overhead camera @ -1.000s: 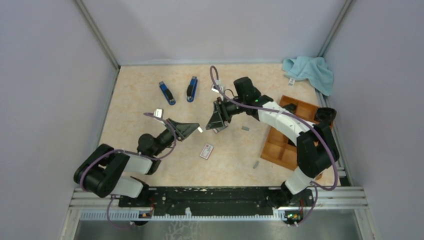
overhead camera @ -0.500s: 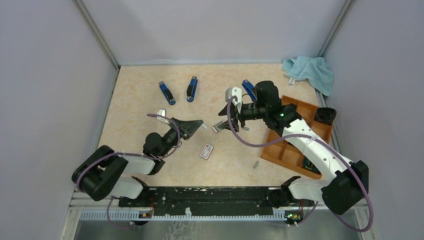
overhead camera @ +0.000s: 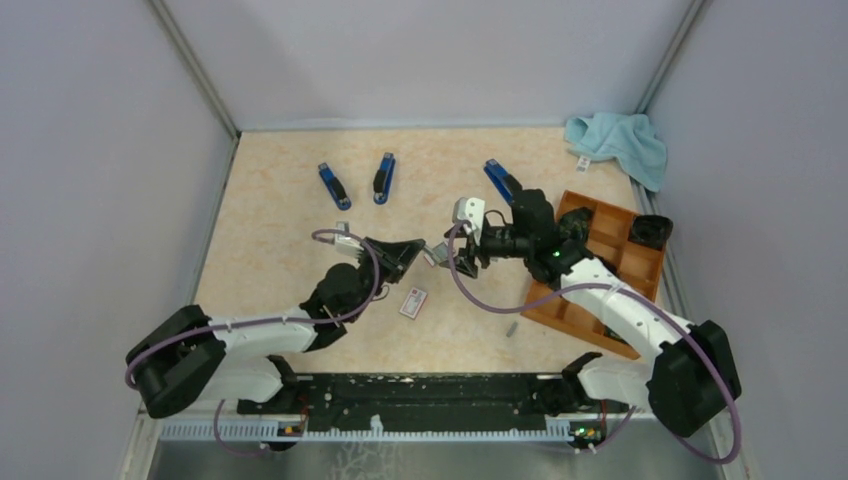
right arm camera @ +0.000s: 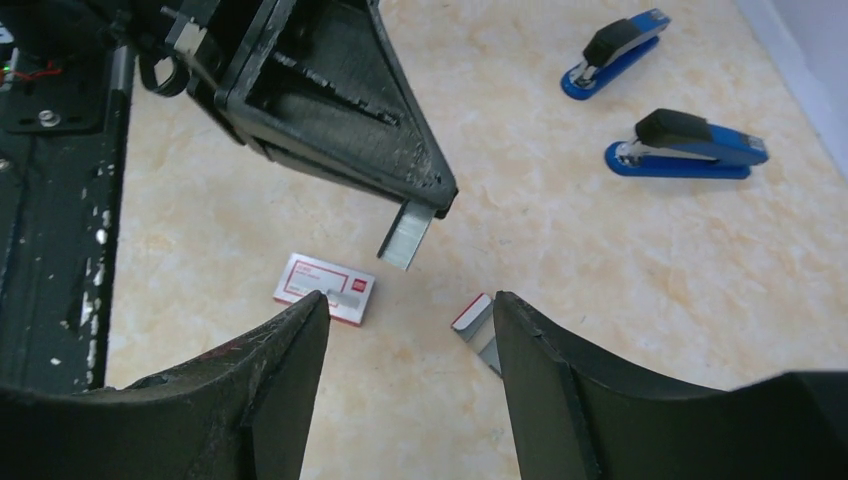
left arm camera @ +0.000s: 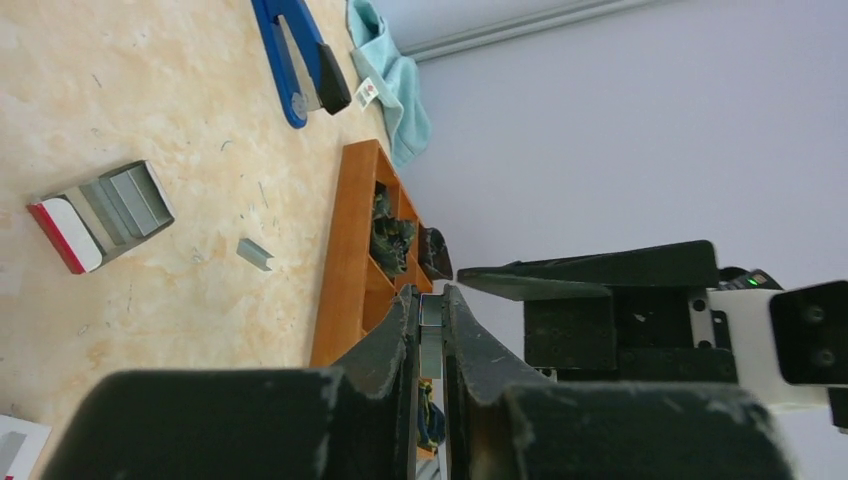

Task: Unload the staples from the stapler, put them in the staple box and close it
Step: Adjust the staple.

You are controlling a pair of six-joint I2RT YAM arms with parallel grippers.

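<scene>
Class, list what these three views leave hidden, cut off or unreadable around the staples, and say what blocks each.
Staple strip: gripped end hidden between the jaws of the left gripper, right wrist view.
Wooden tray: contents partly covered by the right arm in the top view; dark and indistinct in the left wrist view.
Blue stapler: one end cut off by the top edge, left wrist view.
White box: label print too small to read, right wrist view.
</scene>
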